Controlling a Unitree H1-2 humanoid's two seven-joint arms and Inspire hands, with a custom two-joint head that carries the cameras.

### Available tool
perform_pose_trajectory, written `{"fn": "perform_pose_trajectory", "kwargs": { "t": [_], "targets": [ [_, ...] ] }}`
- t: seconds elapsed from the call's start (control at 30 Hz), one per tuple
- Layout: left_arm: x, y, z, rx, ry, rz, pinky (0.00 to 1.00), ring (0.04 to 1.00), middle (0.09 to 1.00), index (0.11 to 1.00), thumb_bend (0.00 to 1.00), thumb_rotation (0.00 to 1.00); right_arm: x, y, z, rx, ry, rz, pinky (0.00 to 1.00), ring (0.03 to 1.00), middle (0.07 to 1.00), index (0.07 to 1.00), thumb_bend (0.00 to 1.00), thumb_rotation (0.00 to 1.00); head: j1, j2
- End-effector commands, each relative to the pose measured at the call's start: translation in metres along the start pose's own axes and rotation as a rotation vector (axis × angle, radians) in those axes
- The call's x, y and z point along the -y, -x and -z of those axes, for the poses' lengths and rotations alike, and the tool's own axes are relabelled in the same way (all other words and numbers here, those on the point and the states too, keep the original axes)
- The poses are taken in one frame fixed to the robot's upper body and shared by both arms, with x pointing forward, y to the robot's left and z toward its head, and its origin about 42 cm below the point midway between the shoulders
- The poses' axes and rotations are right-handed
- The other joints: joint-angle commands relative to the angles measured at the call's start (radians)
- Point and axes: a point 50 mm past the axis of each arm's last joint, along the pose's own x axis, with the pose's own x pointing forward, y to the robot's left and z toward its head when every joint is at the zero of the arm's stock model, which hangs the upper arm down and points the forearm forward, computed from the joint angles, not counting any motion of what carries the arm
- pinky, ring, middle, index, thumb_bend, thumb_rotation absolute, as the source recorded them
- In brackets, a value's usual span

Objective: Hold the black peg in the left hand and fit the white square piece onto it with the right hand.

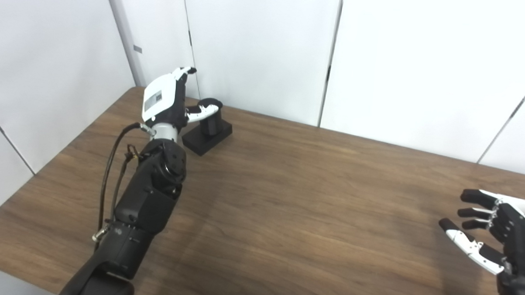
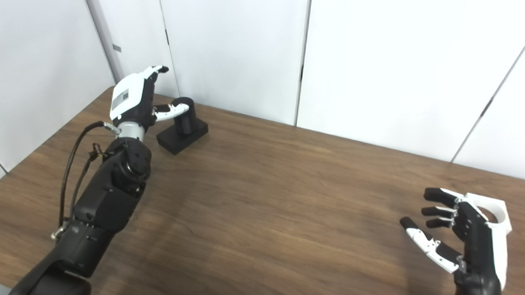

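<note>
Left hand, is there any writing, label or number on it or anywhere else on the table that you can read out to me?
No text can be read in either view.
Back of the left hand: a grey rectangular label sits on the white cover, too blurred to read.
Left forearm, near the cable: a small pale mark, too small to read.
Black peg, right hand, white square piece and table: no writing visible.

Between the left hand (image 1: 166, 98) and the right hand (image 2: 464, 235) the brown wooden table (image 1: 295, 196) lies bare; white wall panels (image 1: 257, 47) close in just behind the left hand.
</note>
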Motion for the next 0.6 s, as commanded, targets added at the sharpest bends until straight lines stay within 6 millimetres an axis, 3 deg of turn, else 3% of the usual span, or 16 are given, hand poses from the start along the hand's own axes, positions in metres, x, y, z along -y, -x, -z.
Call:
{"fn": "perform_pose_trajectory", "kwargs": {
  "t": [0.0,0.17,0.33,0.57],
  "targets": [
    [-0.026,-0.018,-0.015,0.041,-0.027,-0.088,0.81,0.933,0.932,0.850,0.84,0.37,0.004,-0.008,-0.015,0.067,-0.011,0.012,0.48,0.589,0.679,0.645,0.47,0.00,0.001,0.007],
    [-0.021,-0.017,-0.011,0.006,-0.055,-0.042,0.86,0.959,0.950,0.851,0.88,0.44,0.004,-0.007,-0.017,0.070,-0.006,0.011,0.48,0.589,0.675,0.646,0.47,0.00,-0.001,0.010],
    [-0.017,-0.018,-0.006,-0.012,-0.072,0.000,0.85,0.968,0.958,0.856,0.94,0.52,0.004,-0.007,-0.018,0.063,-0.004,0.012,0.49,0.592,0.683,0.644,0.46,0.00,-0.002,0.013],
    [-0.010,-0.023,0.002,-0.045,-0.125,0.065,0.83,0.963,0.956,0.837,0.97,0.56,0.002,-0.007,-0.017,0.078,0.015,0.011,0.47,0.583,0.669,0.628,0.47,0.00,-0.006,0.014]
  ]
}}
